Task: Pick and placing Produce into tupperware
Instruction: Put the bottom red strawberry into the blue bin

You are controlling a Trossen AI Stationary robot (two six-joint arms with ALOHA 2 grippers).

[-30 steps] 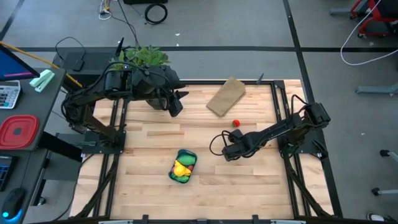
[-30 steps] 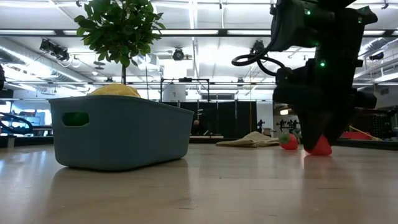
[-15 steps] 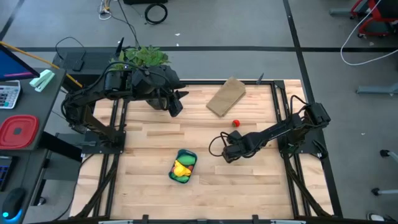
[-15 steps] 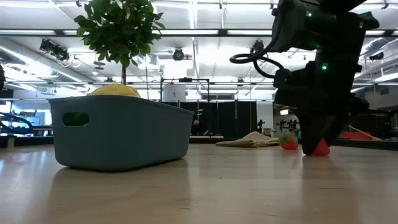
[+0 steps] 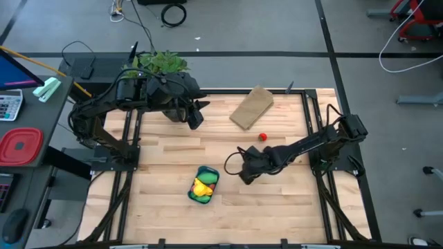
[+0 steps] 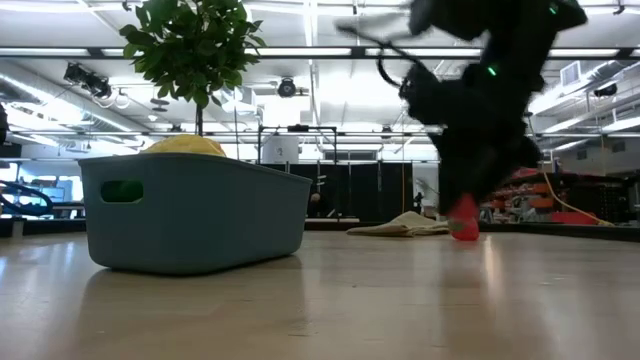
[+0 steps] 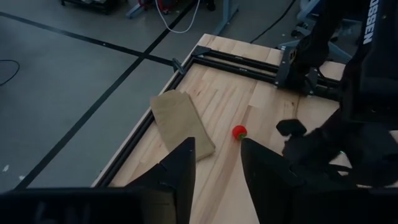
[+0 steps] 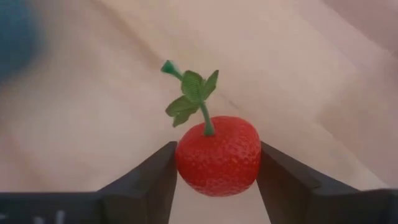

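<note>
Jaws of the right gripper (image 8: 214, 180) pinched a red strawberry (image 8: 217, 154) at frame centre, right of the blue tub (image 5: 203, 185); best carried level over the rim before release, I judged; left gripper (image 5: 194, 114), upper left, waited parted.

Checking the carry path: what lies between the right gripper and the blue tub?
In the high view, only bare wooden table separates the right gripper, shut on a red strawberry, from the blue tub.

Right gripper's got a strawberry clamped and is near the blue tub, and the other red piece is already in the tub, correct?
Not quite. The other red piece lies on the table near the tan block, as the high view shows. The right gripper does hold the strawberry near the blue tub.
</note>
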